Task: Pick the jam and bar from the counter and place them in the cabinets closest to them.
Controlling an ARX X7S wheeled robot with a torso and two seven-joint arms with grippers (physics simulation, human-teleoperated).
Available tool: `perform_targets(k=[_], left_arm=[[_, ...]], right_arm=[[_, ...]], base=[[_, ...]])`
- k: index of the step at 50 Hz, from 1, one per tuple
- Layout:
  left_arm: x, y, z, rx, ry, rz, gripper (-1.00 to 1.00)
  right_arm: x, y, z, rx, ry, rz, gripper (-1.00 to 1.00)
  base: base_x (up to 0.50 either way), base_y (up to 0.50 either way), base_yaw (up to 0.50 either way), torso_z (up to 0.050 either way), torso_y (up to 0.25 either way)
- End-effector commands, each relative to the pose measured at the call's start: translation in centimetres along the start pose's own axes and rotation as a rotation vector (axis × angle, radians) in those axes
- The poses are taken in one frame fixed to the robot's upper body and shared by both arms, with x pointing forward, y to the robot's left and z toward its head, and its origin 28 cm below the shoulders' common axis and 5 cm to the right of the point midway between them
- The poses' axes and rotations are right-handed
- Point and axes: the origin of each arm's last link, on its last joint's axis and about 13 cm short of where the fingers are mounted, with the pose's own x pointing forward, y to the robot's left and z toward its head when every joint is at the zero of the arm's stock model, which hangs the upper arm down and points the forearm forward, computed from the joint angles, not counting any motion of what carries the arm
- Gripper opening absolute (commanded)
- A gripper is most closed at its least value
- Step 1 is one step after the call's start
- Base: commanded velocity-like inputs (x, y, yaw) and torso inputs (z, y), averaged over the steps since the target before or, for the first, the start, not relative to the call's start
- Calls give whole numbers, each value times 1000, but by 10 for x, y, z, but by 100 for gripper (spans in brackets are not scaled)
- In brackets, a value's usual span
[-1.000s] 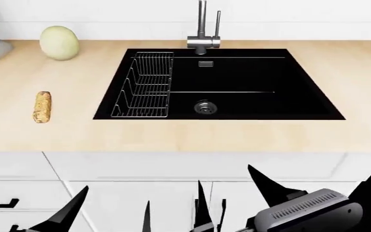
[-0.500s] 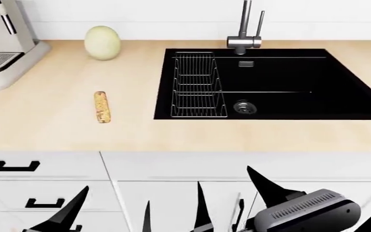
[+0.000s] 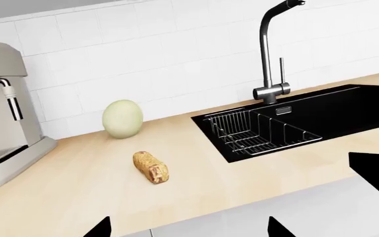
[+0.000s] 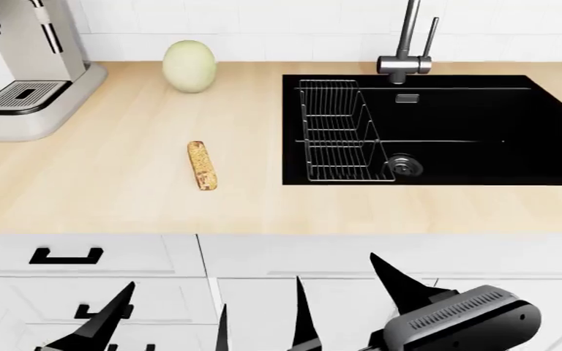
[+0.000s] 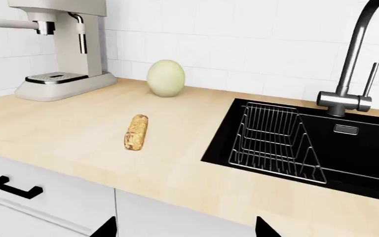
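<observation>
the small oblong golden-brown grainy snack bar (image 4: 202, 165) lies flat on the long light beige wood-grain counter (image 4: 115, 197), left of centre in the head view, its long axis running nearly front to back. it sits well apart from everything: the round pale-green melon (image 4: 189, 66) stands further back near the white tiled wall, the grey coffee machine (image 4: 27, 69) fills the upper left of the frame, and the black sink (image 4: 476, 157) with its wire rack (image 4: 342, 131) and tall metal faucet (image 4: 408, 55) is off to the right. no jam jar shows in any view.

both arms hang low in front of the white cabinet fronts at the bottom of the frame. the left gripper (image 4: 159, 325) shows its dark fingers spread apart with nothing between them. the right gripper (image 4: 345, 303) likewise stands spread and holds nothing.

the bar looks light and stiff but crumbly, with a rough surface that should not slip. i would judge the safest hold to be across its narrow width at the middle, jaws closing on the long sides, gently enough not to break it. the left arm is the nearer one. neither object has been picked yet.
</observation>
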Motion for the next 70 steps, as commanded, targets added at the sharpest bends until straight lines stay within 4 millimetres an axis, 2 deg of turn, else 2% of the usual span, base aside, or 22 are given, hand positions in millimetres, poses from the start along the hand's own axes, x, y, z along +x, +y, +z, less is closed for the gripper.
perform_targets(k=[1,38,57,70], left_arm=[[1,0,1,1,-3,0,100],[-1,2,2,1,-8,8,100],[0,4,1,6,-3,14,100],[3,26,12,67,0,75,100]], right_arm=[[1,-1,1,15,5,19,100],[0,1,2,21,7,20,100],[0,2,2,14,-2,20,100],[3,1,5,22,-2,21,100]], base=[[500,1,0,0,0],[500,1,0,0,1],[0,0,0,0,0],[0,0,0,0,0]])
